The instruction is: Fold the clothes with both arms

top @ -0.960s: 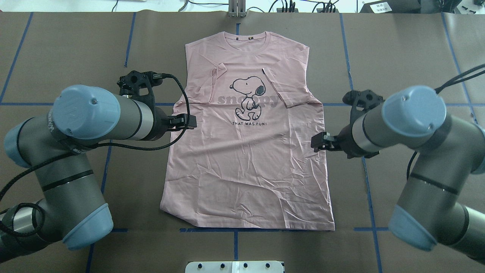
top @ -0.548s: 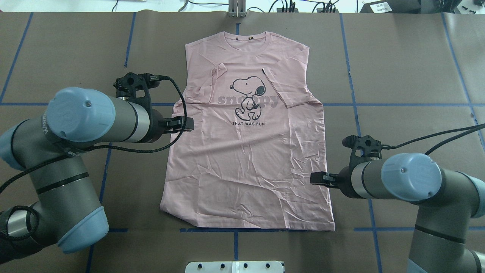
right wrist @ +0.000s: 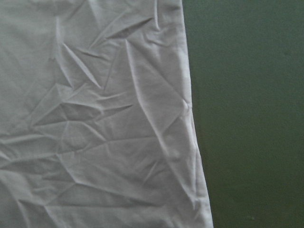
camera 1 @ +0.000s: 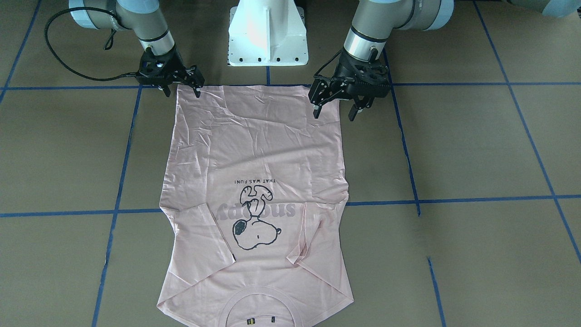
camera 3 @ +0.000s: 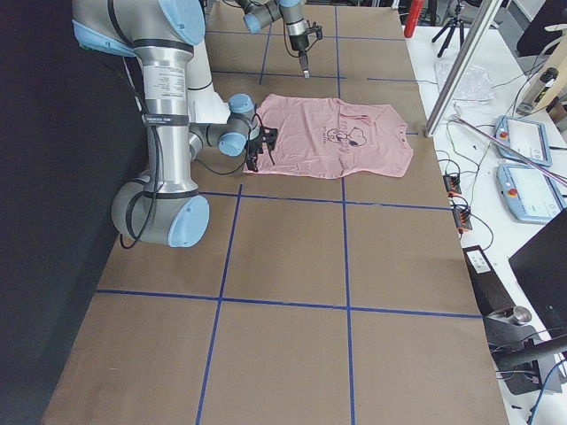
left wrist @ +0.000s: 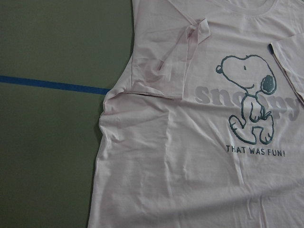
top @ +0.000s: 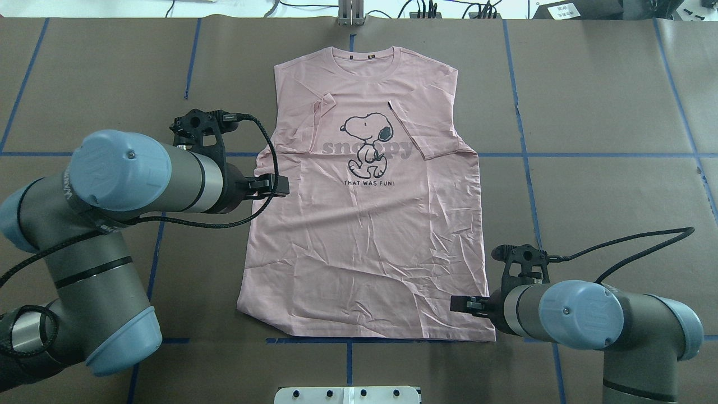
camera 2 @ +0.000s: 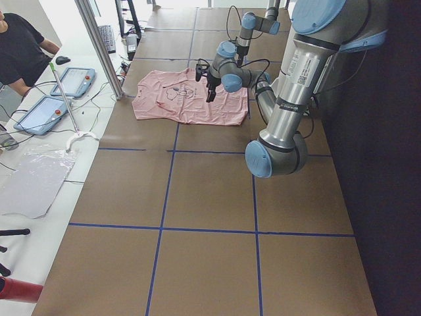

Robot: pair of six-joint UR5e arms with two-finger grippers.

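Two black two-finger pincers, left [camera 1: 333, 109] and right [camera 1: 182, 90], hang empty with jaws apart over the one pale pink cotton T-shirt [top: 364, 241], which lies flat, print up, sleeves tucked in, on your brown counter [top: 589, 112]. The step in hand looks like reaching for the hem; next you likely need both corners pinched.

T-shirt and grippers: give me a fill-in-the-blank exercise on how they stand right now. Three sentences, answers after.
1. The pink T-shirt lies flat with its Snoopy print facing ____.
2. Between collar and hem, the right gripper is nearer the ____.
3. The left gripper and the right gripper both stand ____, holding nothing.
Missing words: up; hem; open.
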